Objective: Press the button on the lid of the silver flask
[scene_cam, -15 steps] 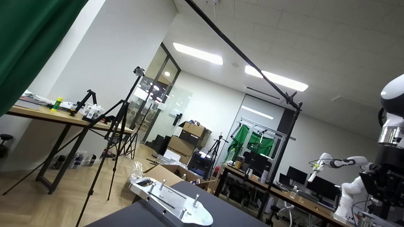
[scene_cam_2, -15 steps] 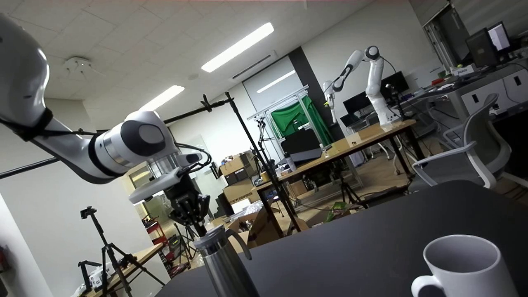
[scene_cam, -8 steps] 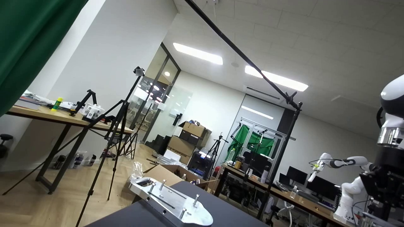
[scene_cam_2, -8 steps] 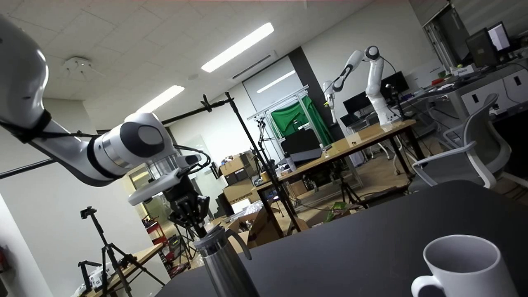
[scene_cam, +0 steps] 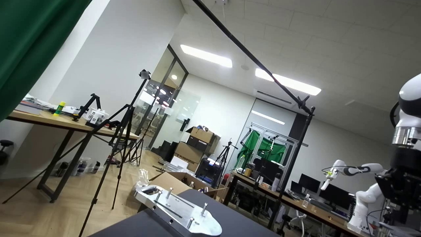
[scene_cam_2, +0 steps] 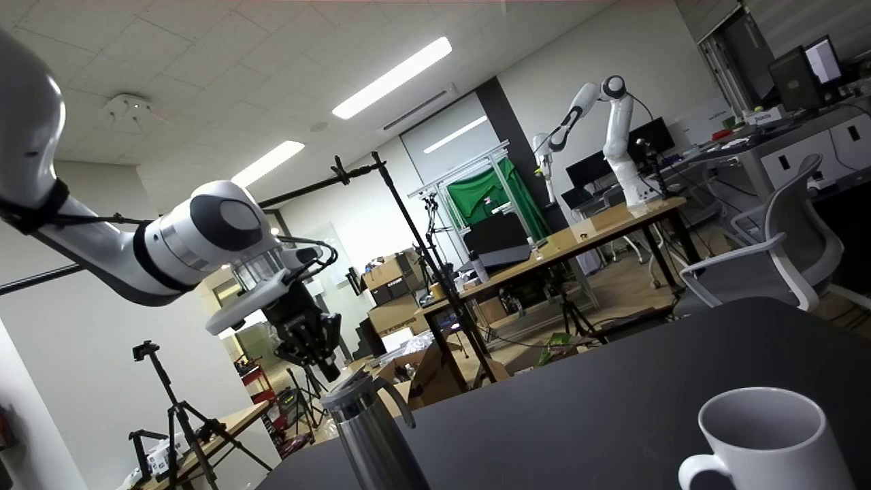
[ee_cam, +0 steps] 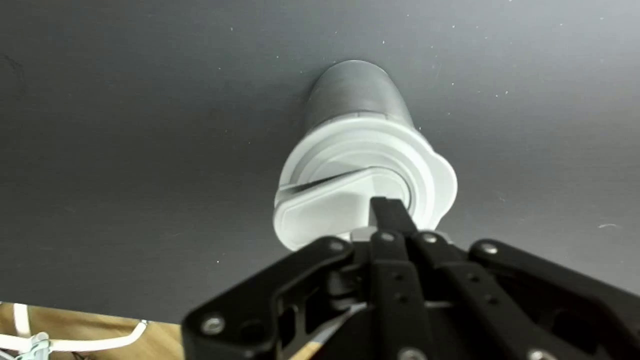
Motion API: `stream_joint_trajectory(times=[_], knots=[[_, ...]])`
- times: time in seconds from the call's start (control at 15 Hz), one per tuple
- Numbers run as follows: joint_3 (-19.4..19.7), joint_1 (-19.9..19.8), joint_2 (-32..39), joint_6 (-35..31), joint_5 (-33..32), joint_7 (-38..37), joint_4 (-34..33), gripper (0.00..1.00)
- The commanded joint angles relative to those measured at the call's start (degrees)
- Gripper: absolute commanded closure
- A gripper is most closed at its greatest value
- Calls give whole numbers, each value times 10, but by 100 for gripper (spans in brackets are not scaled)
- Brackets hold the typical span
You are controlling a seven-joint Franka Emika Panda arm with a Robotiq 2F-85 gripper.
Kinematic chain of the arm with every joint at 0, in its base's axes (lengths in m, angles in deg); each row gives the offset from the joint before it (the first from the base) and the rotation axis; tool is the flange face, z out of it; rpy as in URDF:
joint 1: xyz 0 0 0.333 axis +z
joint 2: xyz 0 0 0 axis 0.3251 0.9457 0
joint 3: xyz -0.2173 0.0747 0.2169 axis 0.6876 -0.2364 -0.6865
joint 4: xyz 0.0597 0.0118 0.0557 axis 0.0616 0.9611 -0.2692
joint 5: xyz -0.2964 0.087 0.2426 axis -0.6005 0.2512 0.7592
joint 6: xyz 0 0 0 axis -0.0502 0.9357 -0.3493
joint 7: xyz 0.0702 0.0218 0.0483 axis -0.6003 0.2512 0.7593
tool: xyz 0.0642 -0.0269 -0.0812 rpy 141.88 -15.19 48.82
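Note:
The silver flask (scene_cam_2: 382, 449) stands upright on the dark table, with a pale lid (scene_cam_2: 348, 396) and a curved handle. In the wrist view the flask (ee_cam: 356, 92) is seen from above, with a pale lid (ee_cam: 360, 142). A flat, tilted button piece (ee_cam: 322, 215) on the lid stands up at its left end. My gripper (scene_cam_2: 330, 372) is shut and empty, just above the lid with a small gap. In the wrist view the closed fingertips (ee_cam: 392, 207) cover part of the button piece. The gripper also shows at the right edge of an exterior view (scene_cam: 399, 194).
A white mug (scene_cam_2: 769, 442) stands on the dark table (scene_cam_2: 565, 415), well to the side of the flask. A metal plate with upright bolts (scene_cam: 179, 210) lies on the table. The table's edge (ee_cam: 95, 311) shows in the wrist view, with floor beyond.
My gripper has lifted a little off the lid, so its fingertips now show above it. The arm has shifted slightly up and back. The flask and mug have hardly moved.

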Motion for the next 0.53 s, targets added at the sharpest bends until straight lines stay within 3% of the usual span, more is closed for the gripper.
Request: stream_joint_trajectory(times=[0.0,0.27,0.33,0.47], knots=[[-4,1,-64,46,17,-16,9,100],[-7,-3,-138,107,46,-22,27,100],[-7,-4,-155,125,46,-26,31,74],[-8,-7,-194,168,32,-34,48,68]])
